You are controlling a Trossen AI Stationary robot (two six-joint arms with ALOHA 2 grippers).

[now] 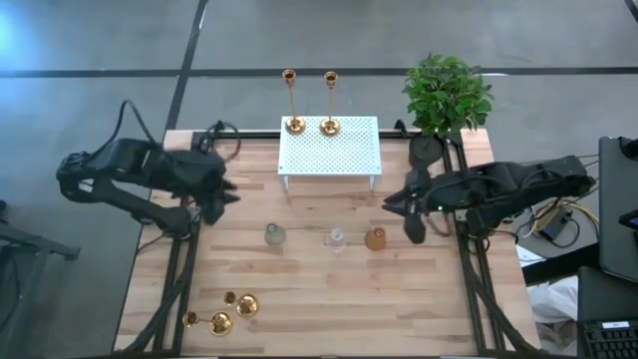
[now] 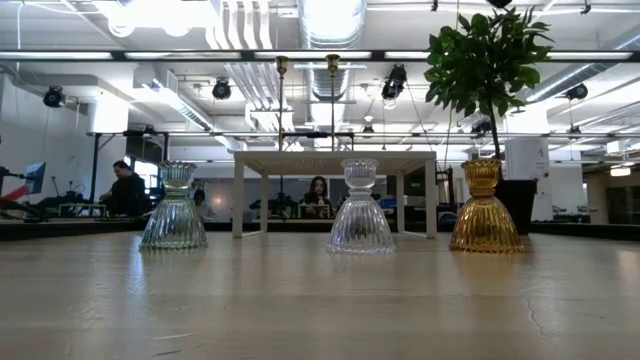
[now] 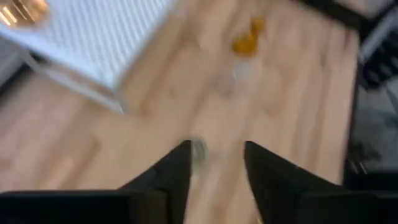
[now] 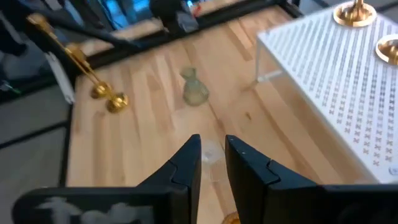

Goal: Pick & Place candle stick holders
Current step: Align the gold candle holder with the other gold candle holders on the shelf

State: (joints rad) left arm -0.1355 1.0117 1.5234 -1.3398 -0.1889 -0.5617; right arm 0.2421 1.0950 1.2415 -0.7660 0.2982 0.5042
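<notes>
Where the wooden table runs toward the bottom of the high view, two candle stick holders stand upright at the lower left of the frame, their round gold bases close together near the table's left edge. Farther up, across the middle of the frame, three small ribbed glass vases stand in a row, apart from one another: a greenish vase on the left, a clear vase in the middle, an amber vase on the right. Level with them or slightly above, the left gripper hangs at the middle left of the frame, its jaws parted by a moderate gap in its wrist view and holding nothing. The right gripper sits at the middle right, just above the amber vase in the frame; its wrist view shows its fingers drawn close with a narrow gap and nothing between them. Beyond the vases, a white perforated stand occupies the upper centre, and two more candle stick holders stand upright on its far edge, side by side. A potted plant stands at the upper right, next to the stand.
</notes>
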